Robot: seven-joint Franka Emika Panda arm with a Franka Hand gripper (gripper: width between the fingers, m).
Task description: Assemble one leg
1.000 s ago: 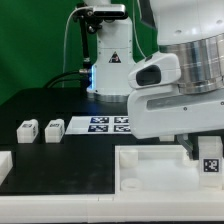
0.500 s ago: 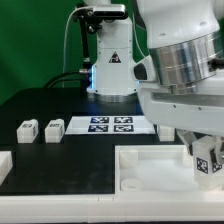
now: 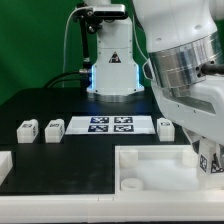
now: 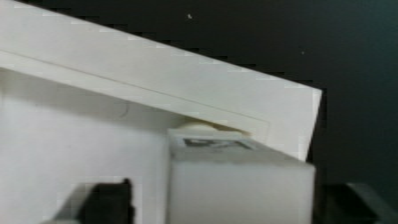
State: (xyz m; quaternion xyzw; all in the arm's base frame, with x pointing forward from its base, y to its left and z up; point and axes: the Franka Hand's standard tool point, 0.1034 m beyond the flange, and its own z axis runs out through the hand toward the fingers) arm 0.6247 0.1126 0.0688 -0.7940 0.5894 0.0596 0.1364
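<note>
My gripper (image 3: 209,158) is at the exterior view's right edge, shut on a leg (image 3: 212,163), a small white peg whose tag faces the camera. It holds the leg over the right corner of the large white tray-like part (image 3: 150,168). In the wrist view the leg (image 4: 240,185) fills the gap between the two dark fingers (image 4: 107,202), just above a small round socket (image 4: 210,128) in the tray's rimmed corner (image 4: 160,75). Three more legs stand on the black table: two on the left (image 3: 27,129) (image 3: 53,129) and one by the arm (image 3: 166,126).
The marker board (image 3: 110,125) lies behind the tray, in front of the robot base (image 3: 110,65). Another white part (image 3: 4,164) shows at the exterior view's left edge. The arm's bulk hangs over the right half of the scene.
The gripper has turned in place with the leg in its grip, uncovering the leg standing by the marker board.
</note>
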